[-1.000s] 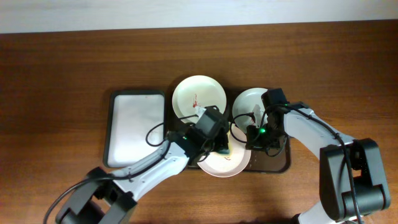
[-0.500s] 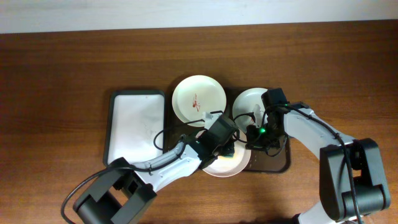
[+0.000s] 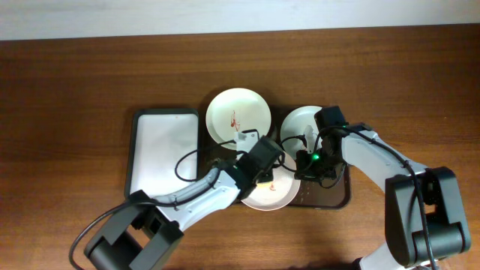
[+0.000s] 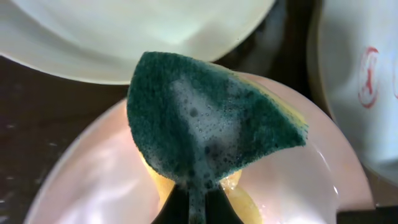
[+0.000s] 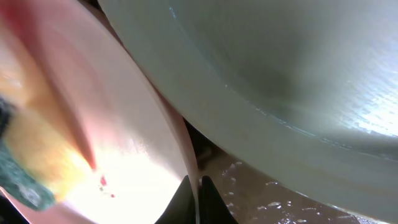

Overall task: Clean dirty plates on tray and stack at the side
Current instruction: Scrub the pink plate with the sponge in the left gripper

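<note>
We see our left gripper (image 3: 265, 177) pulled back toward the left across the near white plate (image 3: 279, 196) — half a second ago it had swung further right. The sponge (image 4: 205, 134) it clamps has travelled with it, and the arm's elbow has shifted slightly left — its cable loop bulges out more.

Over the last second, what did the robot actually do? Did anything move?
The left claw, clamped on the soapy sponge, slid a little toward the right arm across the front plate, then back: a scrubbing stroke. Nothing was picked up or let go. The right claw kept pinching that plate's rim. The stained white plate shifted slightly back and left; the green plate and the tray stayed put.
</note>
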